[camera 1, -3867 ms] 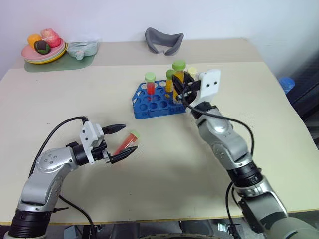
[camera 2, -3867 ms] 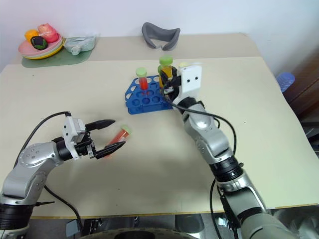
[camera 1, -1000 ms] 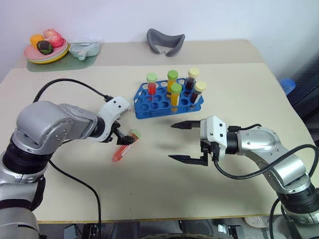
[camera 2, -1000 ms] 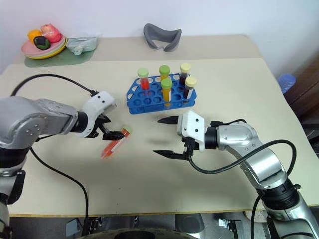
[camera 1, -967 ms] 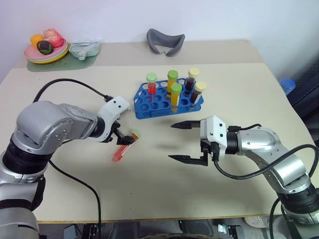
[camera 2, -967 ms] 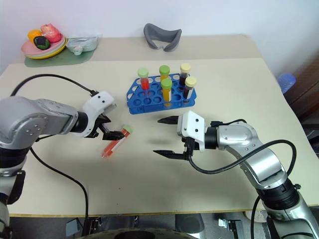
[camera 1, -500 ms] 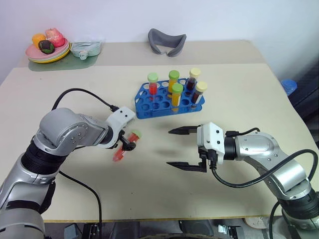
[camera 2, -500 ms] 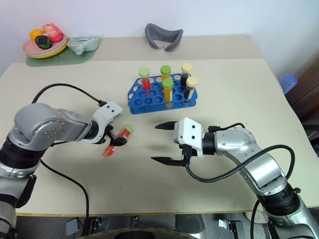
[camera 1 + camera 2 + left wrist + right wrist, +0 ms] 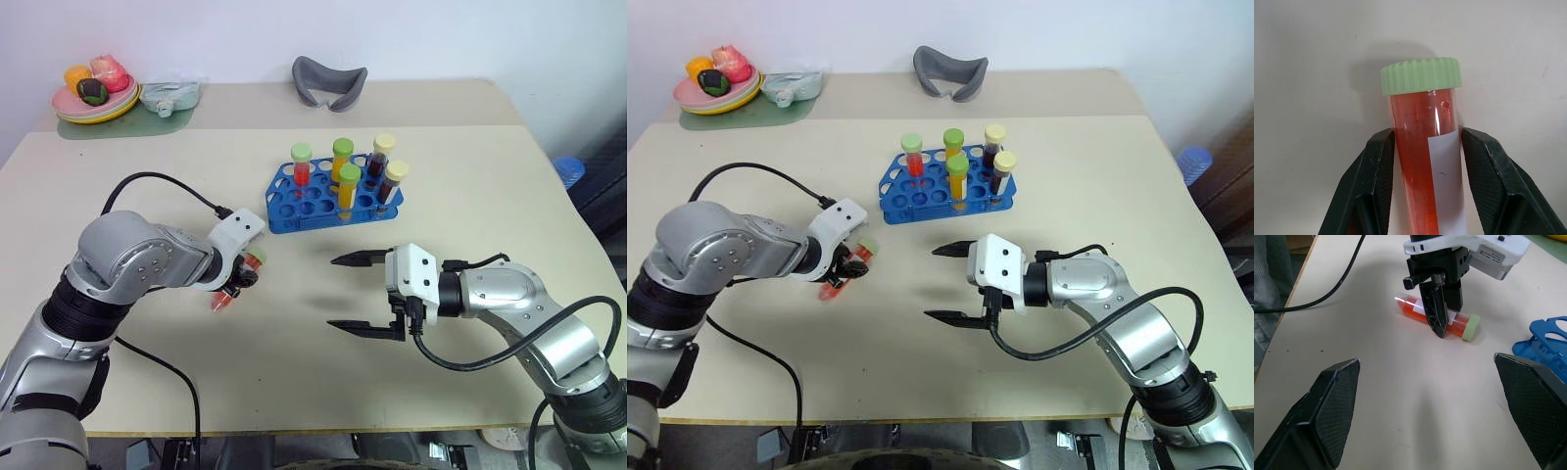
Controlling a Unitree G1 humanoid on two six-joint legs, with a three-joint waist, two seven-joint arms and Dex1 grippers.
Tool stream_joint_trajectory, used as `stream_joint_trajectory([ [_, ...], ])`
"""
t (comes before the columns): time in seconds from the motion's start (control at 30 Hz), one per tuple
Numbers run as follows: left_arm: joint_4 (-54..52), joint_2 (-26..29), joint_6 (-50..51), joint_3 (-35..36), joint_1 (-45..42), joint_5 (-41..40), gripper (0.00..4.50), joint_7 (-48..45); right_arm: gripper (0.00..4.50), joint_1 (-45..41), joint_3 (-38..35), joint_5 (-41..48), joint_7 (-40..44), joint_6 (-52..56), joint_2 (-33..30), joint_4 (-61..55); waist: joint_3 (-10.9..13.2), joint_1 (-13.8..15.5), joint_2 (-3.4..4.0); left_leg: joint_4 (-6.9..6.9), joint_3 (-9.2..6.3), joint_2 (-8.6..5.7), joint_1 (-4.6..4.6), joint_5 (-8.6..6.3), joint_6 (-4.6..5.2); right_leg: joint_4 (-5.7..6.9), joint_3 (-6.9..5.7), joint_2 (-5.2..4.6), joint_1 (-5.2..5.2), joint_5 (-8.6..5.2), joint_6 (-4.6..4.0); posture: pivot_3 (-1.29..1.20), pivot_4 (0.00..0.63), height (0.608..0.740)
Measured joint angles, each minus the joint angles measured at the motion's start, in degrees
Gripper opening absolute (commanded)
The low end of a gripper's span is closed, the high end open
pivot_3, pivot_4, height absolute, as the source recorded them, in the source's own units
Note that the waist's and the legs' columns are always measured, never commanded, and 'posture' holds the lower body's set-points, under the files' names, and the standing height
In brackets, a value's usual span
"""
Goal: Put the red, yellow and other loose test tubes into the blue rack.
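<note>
A loose test tube [image 9: 1422,161] with red liquid and a pale green cap lies on the table, left of centre. My left gripper [image 9: 235,284] points down onto it and is shut on its middle, one black finger [image 9: 1376,181] pressed against each side. The same tube [image 9: 1449,320] also appears in the right wrist view, pinched flat on the tabletop. The blue rack [image 9: 294,204] stands beyond it, with several capped tubes upright in it: red, yellow and dark ones. My right gripper [image 9: 333,292] hovers to the right of the tube, open and empty.
At the back left a plate [image 9: 93,110] of toy food sits beside a pale green item [image 9: 167,95]. A grey curved object [image 9: 328,80] lies at the back centre. A black cable [image 9: 1327,289] loops over the table from my left arm.
My left gripper sank onto the red tube and its fingers closed on it, nudging the tube slightly. The right gripper opened and moved away from the rack.
</note>
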Motion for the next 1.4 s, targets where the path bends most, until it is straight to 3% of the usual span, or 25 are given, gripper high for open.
stream_joint_trajectory([
  [0.07,0.05,0.09,0.0,0.0,-0.05,-0.07,0.8,0.08,4.5,0.0,0.01,-0.07,0.04,-0.01,0.01,0.0,0.0,0.0,0.0,0.0,0.0,0.0,0.0,0.0,0.0,0.0,0.0,0.0,0.0,0.0,0.0,0.0,0.15,0.74],
  [0.3,0.47,1.74,0.01,0.6,-2.07,-0.3,0.8,0.45,4.5,0.0,0.0,-0.35,0.22,-0.03,-0.01,0.01,0.0,0.13,0.0,0.0,0.0,0.0,0.0,0.0,-0.01,0.0,0.0,0.0,0.0,0.0,0.0,0.0,0.15,0.74],
  [0.4,-0.78,2.85,-1.31,4.4,-3.66,0.8,0.8,-0.97,4.5,0.47,-0.25,-0.3,0.37,-0.02,-0.12,0.02,0.01,0.29,-0.02,0.0,0.0,0.0,-0.02,0.02,-0.03,-0.01,-0.01,0.0,-0.03,0.0,0.0,0.0,0.15,0.74],
  [0.57,-6.05,-0.94,-24.22,13.73,-3.94,8.68,0.8,-6.83,4.5,1.54,-1.35,0.49,-0.26,0.41,0.25,0.04,-0.01,0.87,0.01,-0.01,0.06,-0.03,-0.02,0.18,-0.33,-0.16,-0.02,-0.08,0.06,0.0,0.0,0.0,0.15,0.74],
  [0.73,-4.37,-11.62,-48.66,12.52,3.13,21.97,0.8,-7.63,4.5,2.42,-3.26,2.18,-4.54,1.19,4.59,1.5,-0.04,0.74,0.0,0.0,0.07,-0.02,0.01,0.18,-0.33,-0.14,-0.01,-0.06,0.08,0.01,0.0,0.0,0.15,0.74],
  [0.8,-2.45,-13.48,-55.43,9.86,5.53,26.82,0.8,-8.42,4.5,3.52,-3.63,1.88,-6.05,1.07,5.32,2.76,-0.04,0.74,-0.01,-0.01,0.07,-0.03,0.0,0.18,-0.33,-0.14,-0.01,-0.06,0.06,0.01,0.0,0.0,0.15,0.74],
  [0.93,5.46,-21.99,-70.78,7.8,9.67,35.08,0.8,-8.65,4.5,7.77,-5.92,1.11,-9.09,0.53,6.39,4.17,-0.04,1.04,-0.01,0.01,0.08,-0.06,-0.03,0.17,-0.31,-0.19,-0.01,-0.1,0.08,0.01,0.01,0.0,0.15,0.74],
  [1.13,16.6,-27.59,-86.75,6.26,11.45,42.52,0.8,-11.61,4.5,10.36,-8.11,0.97,-10.74,0.33,6.35,4.13,-0.05,0.73,0.01,0.01,0.08,-0.05,0.02,0.16,-0.29,-0.11,-0.01,-0.07,0.1,0.01,0.01,0.0,0.15,0.74],
  [1.4,26.62,-33.22,-94.76,6.32,11.32,45.67,0.8,-14.68,4.5,10.63,-8.45,0.95,-11.68,0.32,6.35,4.13,-0.05,0.73,0.0,0.01,0.08,-0.06,0.03,0.15,-0.28,-0.12,-0.02,-0.07,0.1,0.01,0.02,0.0,0.15,0.74],
])
